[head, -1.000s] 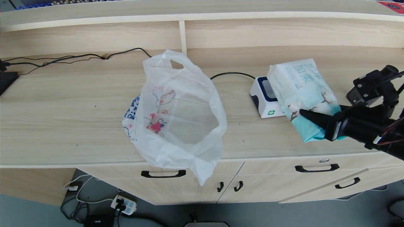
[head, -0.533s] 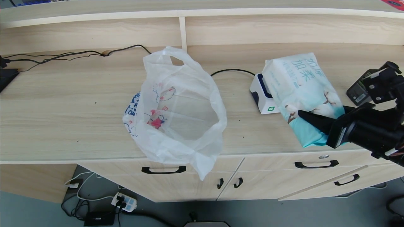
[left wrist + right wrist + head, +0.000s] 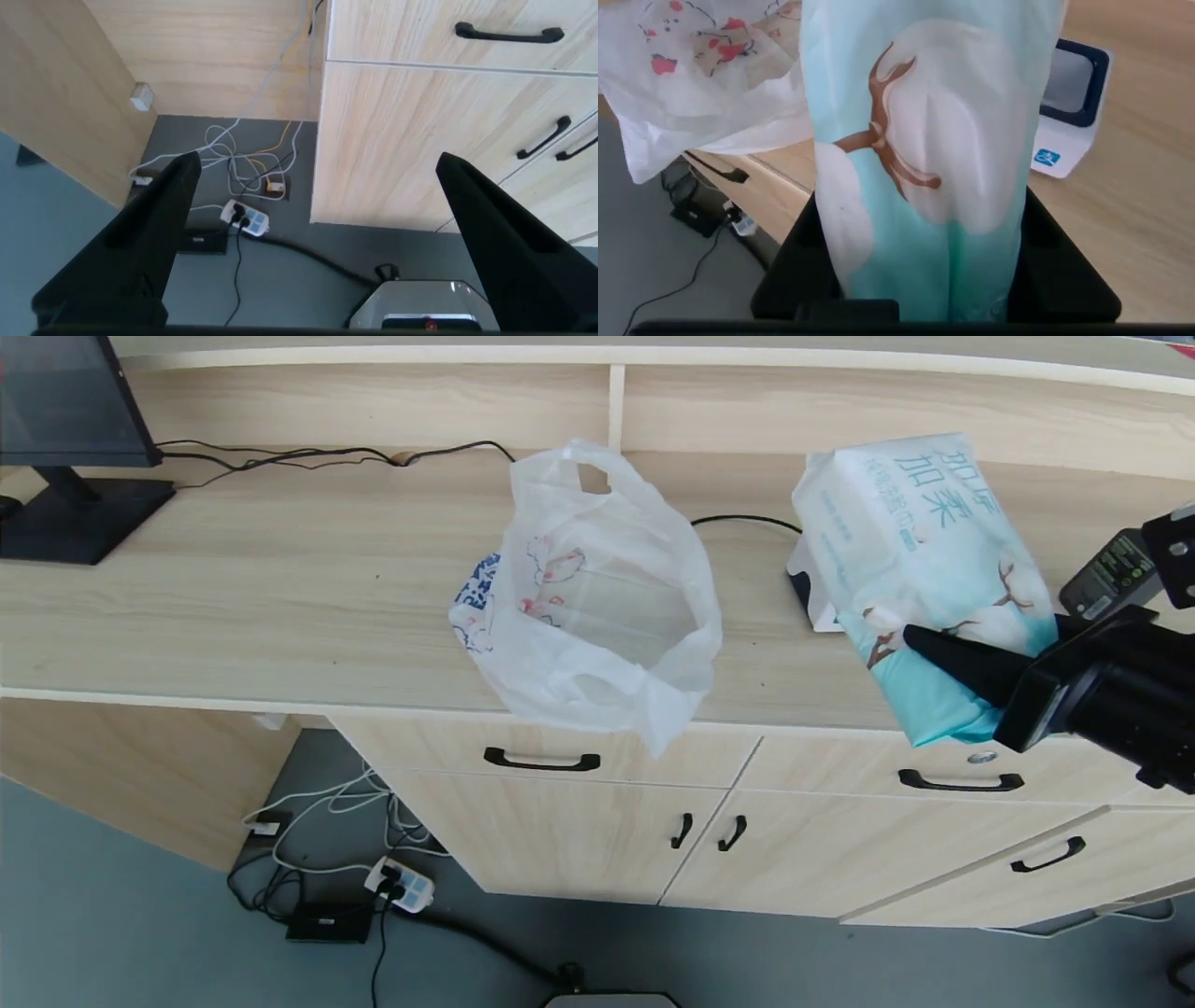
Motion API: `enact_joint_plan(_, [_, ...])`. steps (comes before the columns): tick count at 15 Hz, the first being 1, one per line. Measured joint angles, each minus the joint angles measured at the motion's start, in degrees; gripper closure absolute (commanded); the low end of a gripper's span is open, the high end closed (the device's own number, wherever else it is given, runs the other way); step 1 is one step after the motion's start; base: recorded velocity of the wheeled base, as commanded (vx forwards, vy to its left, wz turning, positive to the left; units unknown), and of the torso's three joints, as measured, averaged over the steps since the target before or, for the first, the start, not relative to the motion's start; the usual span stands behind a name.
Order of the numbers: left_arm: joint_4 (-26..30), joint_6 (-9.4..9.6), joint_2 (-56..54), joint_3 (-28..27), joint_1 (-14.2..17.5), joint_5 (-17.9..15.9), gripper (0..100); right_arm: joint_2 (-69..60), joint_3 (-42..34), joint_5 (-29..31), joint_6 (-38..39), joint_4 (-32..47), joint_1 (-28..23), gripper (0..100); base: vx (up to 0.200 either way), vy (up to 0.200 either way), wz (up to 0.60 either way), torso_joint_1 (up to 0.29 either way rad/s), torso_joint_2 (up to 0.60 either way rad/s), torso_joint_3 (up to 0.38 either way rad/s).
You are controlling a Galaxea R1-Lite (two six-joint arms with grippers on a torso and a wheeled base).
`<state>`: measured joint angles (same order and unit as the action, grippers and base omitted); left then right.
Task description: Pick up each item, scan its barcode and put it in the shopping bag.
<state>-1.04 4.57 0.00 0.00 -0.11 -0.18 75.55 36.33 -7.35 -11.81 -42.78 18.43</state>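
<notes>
A white and teal tissue pack with a cotton print hangs tilted above the counter's right part, with my right gripper shut on its lower end. The pack covers most of the white and blue scanner behind it. The white shopping bag stands open mid-counter, left of the pack, its bottom draped over the front edge. In the right wrist view the pack sits between my right gripper fingers, with the scanner and bag beyond. My left gripper is open over the floor before the cabinet.
A dark monitor stands at the counter's far left, with black cables along the back wall. A dark handheld device lies at the right. Drawers with black handles sit below, and a power strip lies on the floor.
The head camera has shifted, bringing the monitor into view. My right gripper has carried the pack a little up and toward the bag, so more of the scanner is covered.
</notes>
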Motion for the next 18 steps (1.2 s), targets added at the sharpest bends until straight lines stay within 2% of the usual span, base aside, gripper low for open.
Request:
enact_joint_plan(4, [0.02,-0.01,0.00,0.00,0.04,0.02,0,3.36,5.45,0.11,0.11,-0.02,0.22,100,0.000,0.000,0.60,0.002,0.01,0.001])
enact_joint_plan(6, [0.00,-0.01,0.00,0.00,0.01,0.00,0,5.77,9.31,0.21,0.07,0.02,0.74,100,0.000,0.000,0.00,0.000,0.00,0.000])
enact_joint_plan(8, [0.02,0.00,0.00,0.00,0.00,0.02,0,8.85,16.40,-0.79,0.18,-0.13,1.82,100,0.000,0.000,0.00,0.000,0.00,0.000])
enact_joint_plan(10, [0.04,0.02,0.00,0.00,0.01,0.02,0,12.35,20.61,-1.78,1.58,-0.68,5.49,100,0.000,0.000,0.00,0.000,0.00,0.000])
enact_joint_plan(11, [0.02,0.07,0.00,0.00,0.00,0.00,0,14.01,21.16,-2.01,2.16,-0.68,6.95,100,0.000,0.000,0.00,0.000,0.00,0.000])
enact_joint_plan(14, [0.00,0.10,0.00,0.00,0.06,0.00,0,18.05,20.61,-0.22,3.58,-4.96,6.81,100,0.000,0.000,0.00,0.000,0.00,0.000])
enact_joint_plan(18, [0.00,0.02,0.00,0.00,0.06,0.00,0,21.07,20.11,0.38,3.67,-5.50,2.76,100,0.000,0.000,0.00,0.000,0.00,0.000])
